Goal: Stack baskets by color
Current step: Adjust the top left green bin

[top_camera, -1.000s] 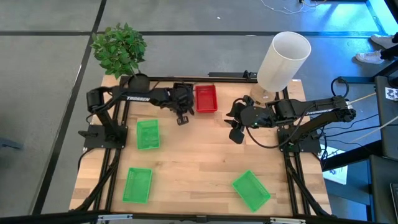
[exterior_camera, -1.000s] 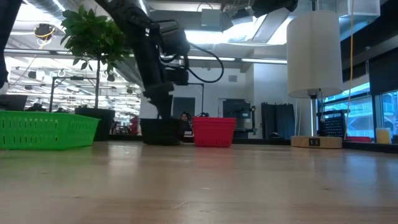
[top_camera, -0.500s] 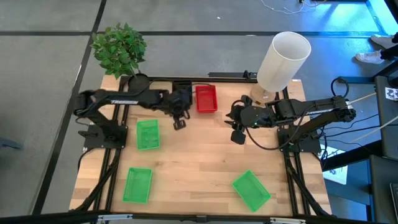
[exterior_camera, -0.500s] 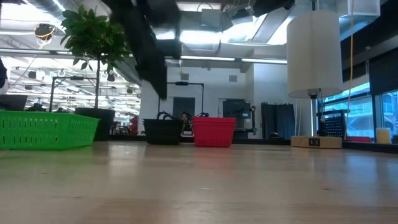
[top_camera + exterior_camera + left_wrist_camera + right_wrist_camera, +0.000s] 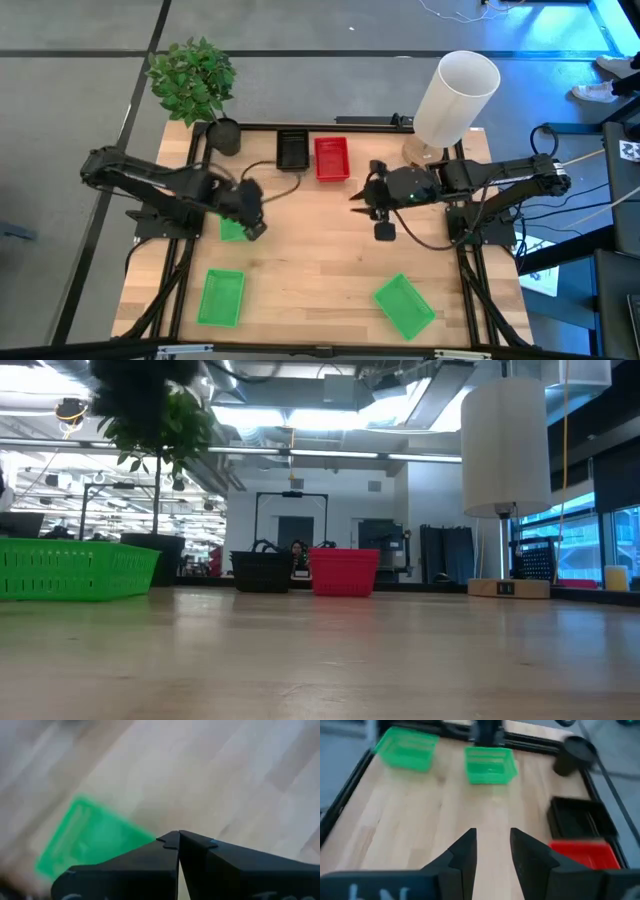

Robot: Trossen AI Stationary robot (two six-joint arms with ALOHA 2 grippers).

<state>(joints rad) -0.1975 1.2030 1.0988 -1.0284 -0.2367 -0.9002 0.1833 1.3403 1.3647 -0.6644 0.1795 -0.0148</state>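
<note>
The left gripper [image 5: 250,208], fingers pressed together and empty, hovers over a green basket [image 5: 233,228] on the left. The right gripper [image 5: 360,193], fingers spread and empty, hangs near the red basket [image 5: 331,158], which sits beside the black basket [image 5: 292,149] at the far edge.

Two baskets are set side by side at the back edge of the table [image 5: 320,270]: one basket [image 5: 292,149] to the left, another [image 5: 331,158] just beside it on the right. The plant pot [image 5: 225,134] is placed left of these, at the back left corner. The lampshade [image 5: 455,96] is placed at the back right corner. A basket [image 5: 232,228] is partly covered by the left gripper [image 5: 252,215]. Another basket [image 5: 221,297] lies in front of it, near the front left corner. A further basket [image 5: 404,306] lies at the front right. The right gripper [image 5: 372,208] is held over the table's middle right.
</note>
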